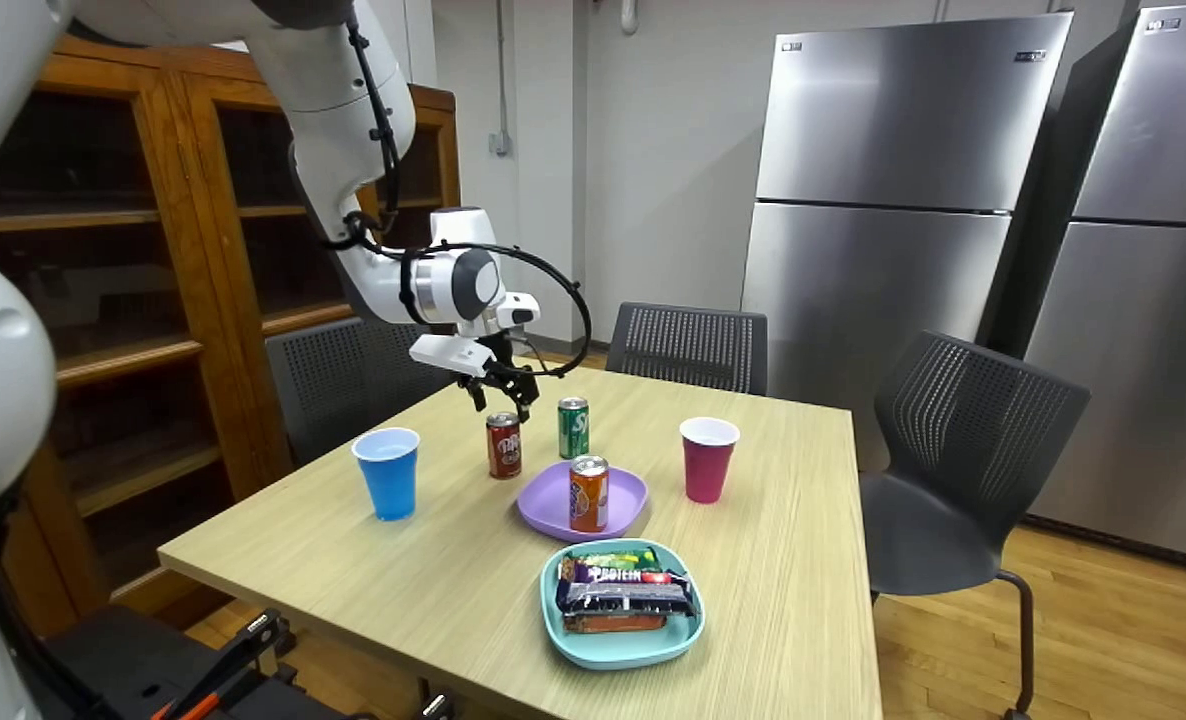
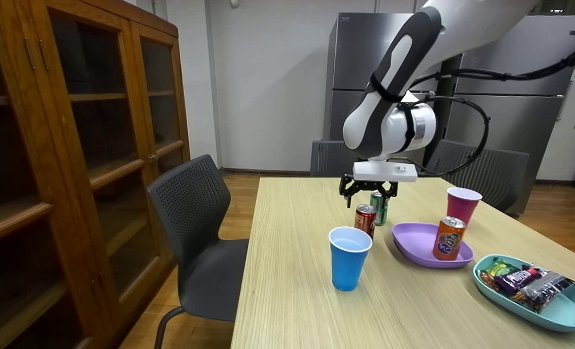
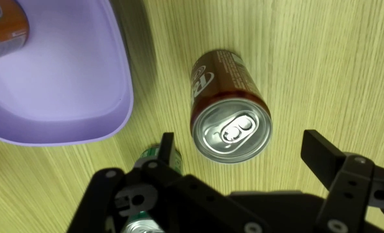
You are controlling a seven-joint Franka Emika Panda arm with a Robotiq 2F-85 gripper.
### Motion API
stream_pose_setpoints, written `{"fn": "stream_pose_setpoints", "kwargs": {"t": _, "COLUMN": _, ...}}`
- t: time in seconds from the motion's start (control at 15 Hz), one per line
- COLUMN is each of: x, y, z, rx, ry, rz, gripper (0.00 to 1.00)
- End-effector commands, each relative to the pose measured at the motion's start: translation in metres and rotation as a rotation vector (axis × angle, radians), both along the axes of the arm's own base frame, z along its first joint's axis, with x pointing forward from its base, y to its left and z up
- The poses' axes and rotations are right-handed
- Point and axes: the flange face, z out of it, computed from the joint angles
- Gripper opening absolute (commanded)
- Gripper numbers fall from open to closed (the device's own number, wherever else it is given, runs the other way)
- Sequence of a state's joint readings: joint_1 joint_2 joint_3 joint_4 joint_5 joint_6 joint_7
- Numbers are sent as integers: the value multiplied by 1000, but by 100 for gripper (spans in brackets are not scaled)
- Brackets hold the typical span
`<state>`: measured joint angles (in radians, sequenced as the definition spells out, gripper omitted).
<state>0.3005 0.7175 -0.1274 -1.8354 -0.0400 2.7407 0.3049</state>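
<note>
Beside the purple plate (image 3: 65, 84), the end effector (image 3: 238, 144) hovers, jaws wide apart, above a Dr Pepper can (image 3: 227, 77) not yet gripped, while a Fanta can (image 2: 449, 239) already stands on the plate.

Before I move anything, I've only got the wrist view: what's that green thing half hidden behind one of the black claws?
Observer: A green can, standing upright on the table, apart from the dark red can.
Operator: Is there anything that my picture misses completely?
Observer: Yes, a blue cup stands upright on the table too.
Operator: Fun! Any snacks around?
Observer: Yes, wrapped bars lie piled on a teal tray.
</note>
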Motion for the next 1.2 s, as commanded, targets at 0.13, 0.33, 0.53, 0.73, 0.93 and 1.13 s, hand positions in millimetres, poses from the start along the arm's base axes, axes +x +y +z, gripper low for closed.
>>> {"fn": "stream_pose_setpoints", "kwargs": {"t": 0.13, "x": 22, "y": 8, "z": -10, "rx": -26, "ry": 39, "rz": -13, "gripper": 100}}
{"fn": "stream_pose_setpoints", "kwargs": {"t": 0.33, "x": 21, "y": 8, "z": -9, "rx": -30, "ry": 51, "rz": -5, "gripper": 100}}
{"fn": "stream_pose_setpoints", "kwargs": {"t": 0.53, "x": 16, "y": 7, "z": -9, "rx": -38, "ry": 71, "rz": 0, "gripper": 100}}
{"fn": "stream_pose_setpoints", "kwargs": {"t": 0.73, "x": 11, "y": 5, "z": -11, "rx": -43, "ry": 86, "rz": 5, "gripper": 100}}
{"fn": "stream_pose_setpoints", "kwargs": {"t": 0.93, "x": 9, "y": 4, "z": -12, "rx": -48, "ry": 94, "rz": 6, "gripper": 100}}
{"fn": "stream_pose_setpoints", "kwargs": {"t": 1.13, "x": 7, "y": 4, "z": -11, "rx": -48, "ry": 99, "rz": 9, "gripper": 74}}
